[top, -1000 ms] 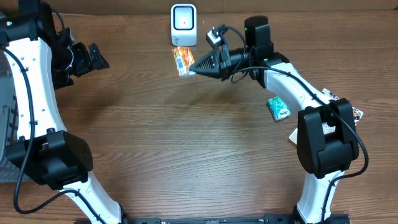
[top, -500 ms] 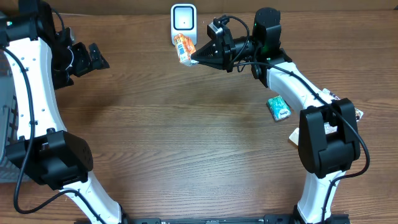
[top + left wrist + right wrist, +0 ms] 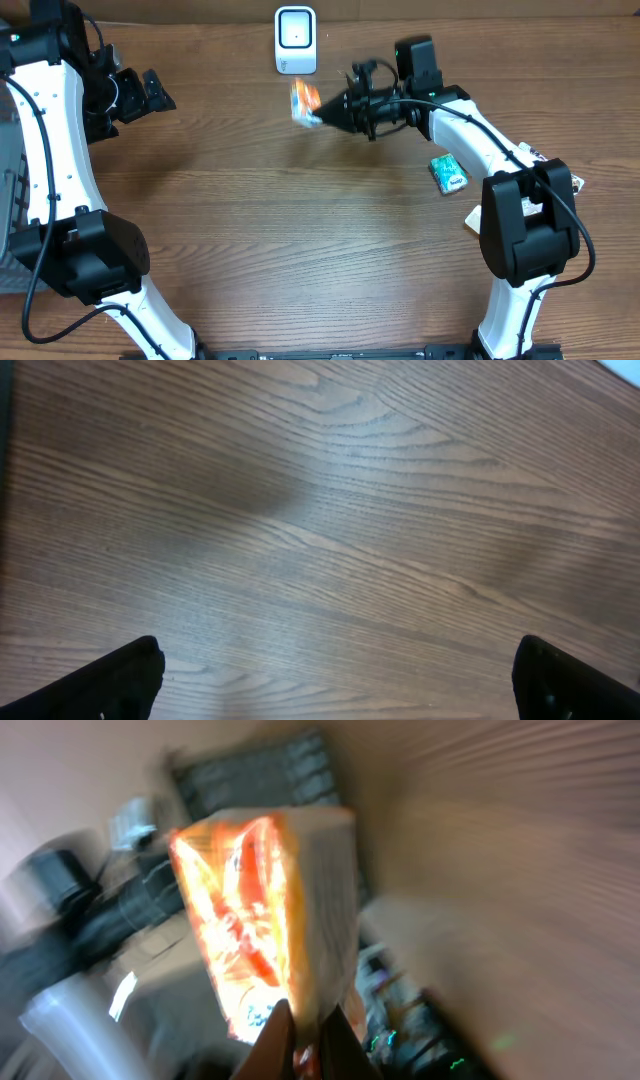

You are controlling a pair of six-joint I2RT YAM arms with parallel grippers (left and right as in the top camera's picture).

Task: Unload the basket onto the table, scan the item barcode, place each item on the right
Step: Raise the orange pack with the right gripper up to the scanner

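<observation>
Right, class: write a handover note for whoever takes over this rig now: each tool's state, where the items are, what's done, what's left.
Left tool: open, empty, at the far left.
Right tool: shut on the orange packet, held in the air near the scanner.
Teal packet: lying on the table, right side.
Done: orange packet picked up; whether it scanned cannot be told.
Left: present its barcode to the scanner, then set it down.

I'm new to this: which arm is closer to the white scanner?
Right. The right gripper, shut on the packet, is just front-right of the scanner; the left gripper, open, sits far off to its left.
</observation>
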